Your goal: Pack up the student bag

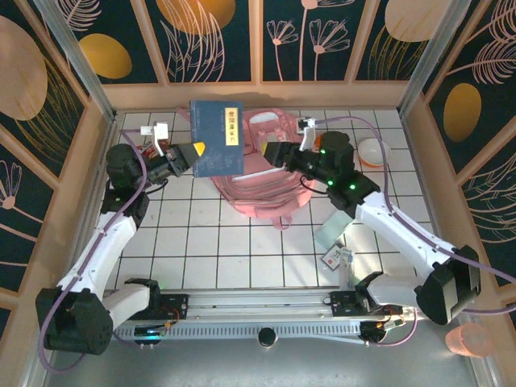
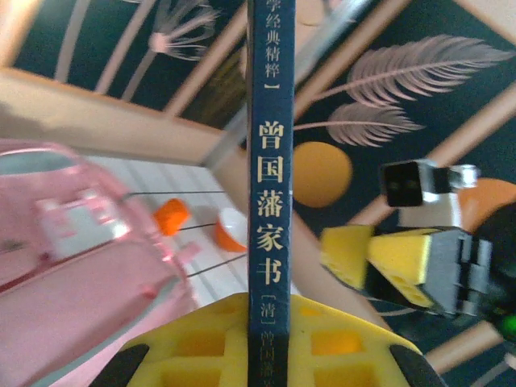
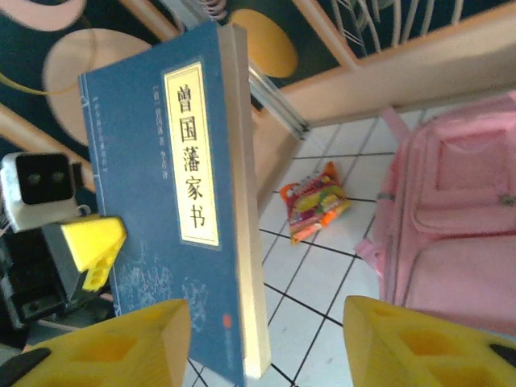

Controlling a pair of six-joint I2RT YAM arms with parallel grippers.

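I see left pincer [image 1: 196, 151] clenched on blue book [image 1: 216, 133], held above tabletop [image 1: 201, 242]. Right pincer [image 1: 270, 151] released, jaws apart beside book. Student bag [image 1: 258, 193] lies far centre, between arms.

Pink student bag [image 1: 251, 192] — dark-blue book [image 1: 216, 139]

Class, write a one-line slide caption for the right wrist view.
Left gripper holds the blue book before the open right gripper; student bag and snack packet lie beyond.
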